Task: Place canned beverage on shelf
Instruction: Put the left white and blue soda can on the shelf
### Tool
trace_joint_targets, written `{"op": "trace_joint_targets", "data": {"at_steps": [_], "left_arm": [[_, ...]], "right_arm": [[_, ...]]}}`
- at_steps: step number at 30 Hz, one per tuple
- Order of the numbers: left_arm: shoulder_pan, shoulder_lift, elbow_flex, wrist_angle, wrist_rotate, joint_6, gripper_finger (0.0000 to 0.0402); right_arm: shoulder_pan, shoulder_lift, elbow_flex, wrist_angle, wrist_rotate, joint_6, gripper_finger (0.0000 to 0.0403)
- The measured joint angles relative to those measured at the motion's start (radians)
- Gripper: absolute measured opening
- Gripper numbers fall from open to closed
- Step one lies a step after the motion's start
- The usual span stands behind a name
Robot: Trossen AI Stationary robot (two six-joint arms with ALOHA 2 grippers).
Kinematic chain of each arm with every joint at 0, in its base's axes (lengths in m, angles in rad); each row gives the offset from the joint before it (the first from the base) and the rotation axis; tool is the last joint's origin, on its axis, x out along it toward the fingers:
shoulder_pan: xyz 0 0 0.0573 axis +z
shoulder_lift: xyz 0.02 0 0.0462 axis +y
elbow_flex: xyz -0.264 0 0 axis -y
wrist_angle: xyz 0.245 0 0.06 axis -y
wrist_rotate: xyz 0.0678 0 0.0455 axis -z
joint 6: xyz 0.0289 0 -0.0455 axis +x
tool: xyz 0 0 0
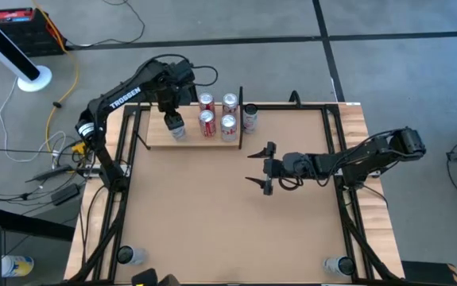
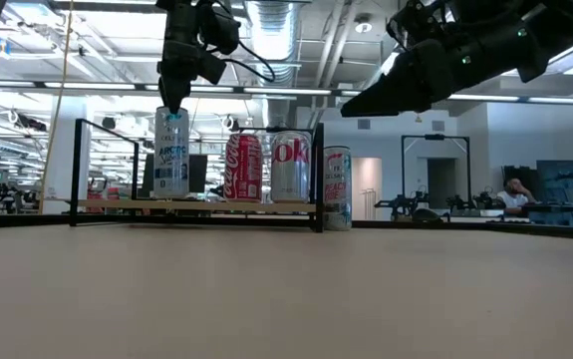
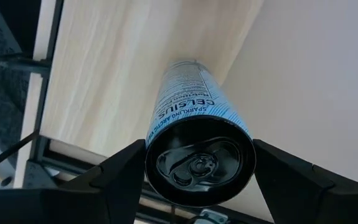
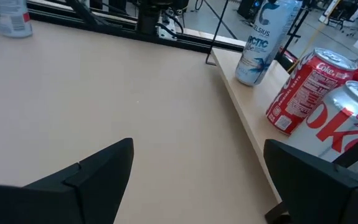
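A tall slim blue-and-white can [image 2: 170, 155] stands upright on the left part of the pale wood shelf [image 1: 152, 137], near its front edge. My left gripper [image 1: 174, 117] points straight down over it, opening around the can's top. Its fingers flank the dark can top [image 3: 197, 158] in the left wrist view. My right gripper [image 1: 264, 167] hovers open over the middle of the table, level, pointing toward the shelf, with nothing between its fingers. The right wrist view shows the slim can [image 4: 263, 43] on the shelf. My left gripper has the can's top rim [image 3: 149, 163] between its two fingers, one on either side. The fingers come from above, pointing down. The can is upright, and its bottom appears to rest on the shelf plank [image 3: 104, 74].
Several red and silver cola cans [image 1: 207, 123] stand on the right part of the shelf, up against its thin black end piece [image 1: 241, 119]. Another can [image 2: 337, 189] stands on the table just past that end piece. Single cans sit at both near table corners [image 1: 129, 254].
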Motion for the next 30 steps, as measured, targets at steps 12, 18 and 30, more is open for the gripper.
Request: {"op": "trace_joint_targets", "data": {"at_steps": [12,18,30], "left_arm": [[-0.003,-0.001,0.0,0.022,0.006,-0.041,0.0275],[-0.015,-0.001,0.0,0.019,-0.029,-0.033,0.0276],[-0.02,-0.002,0.033,-0.039,-0.077,-0.018,0.0276]], "right_arm": [[0.015,0.0,0.0,0.0,-0.001,-0.025,0.0384],[0.011,0.0,0.0,0.0,-0.001,-0.033,0.0384],[0.011,0.0,0.0,0.0,-0.001,-0.052,0.0384]]}}
